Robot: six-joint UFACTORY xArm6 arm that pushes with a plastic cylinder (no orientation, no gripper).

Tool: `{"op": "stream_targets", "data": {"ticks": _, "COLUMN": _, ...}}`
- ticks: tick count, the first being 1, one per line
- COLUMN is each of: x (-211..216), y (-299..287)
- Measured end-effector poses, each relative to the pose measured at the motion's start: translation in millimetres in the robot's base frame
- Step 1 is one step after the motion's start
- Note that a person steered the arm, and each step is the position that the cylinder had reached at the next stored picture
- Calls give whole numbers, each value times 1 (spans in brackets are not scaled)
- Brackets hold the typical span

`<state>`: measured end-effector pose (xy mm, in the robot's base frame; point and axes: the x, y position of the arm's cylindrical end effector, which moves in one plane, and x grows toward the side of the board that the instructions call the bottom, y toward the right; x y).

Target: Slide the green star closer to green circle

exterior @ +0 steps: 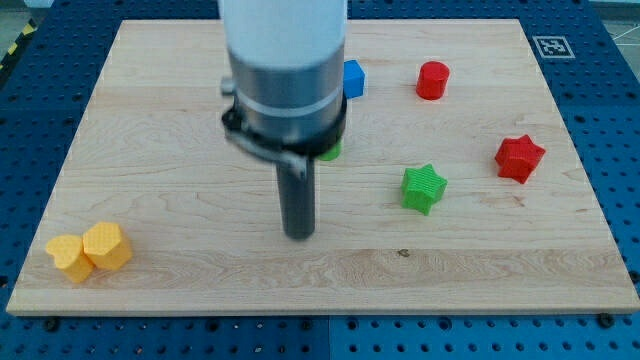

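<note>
The green star [423, 188] lies on the wooden board [180, 110], right of centre. The green circle [331, 151] is mostly hidden behind the arm's body; only a small green edge shows, up and to the left of the star. My tip [299, 233] rests on the board near its centre, well to the left of the green star and below the green circle, touching no block.
A blue block [353, 78] and a red cylinder [433, 80] sit near the view's top. A red star [519, 157] is at the right. Two yellow blocks [67, 257] [107, 246] touch each other at the bottom left corner.
</note>
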<state>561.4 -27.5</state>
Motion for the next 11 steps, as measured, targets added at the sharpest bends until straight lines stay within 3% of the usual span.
{"op": "stream_targets", "data": {"ticks": 1, "x": 2, "y": 15}}
{"op": "stream_targets", "data": {"ticks": 2, "x": 18, "y": 107}}
{"op": "stream_targets", "data": {"ticks": 4, "x": 18, "y": 181}}
{"op": "stream_targets", "data": {"ticks": 6, "x": 13, "y": 175}}
{"op": "stream_targets", "data": {"ticks": 7, "x": -33, "y": 142}}
{"op": "stream_targets", "data": {"ticks": 11, "x": -80, "y": 136}}
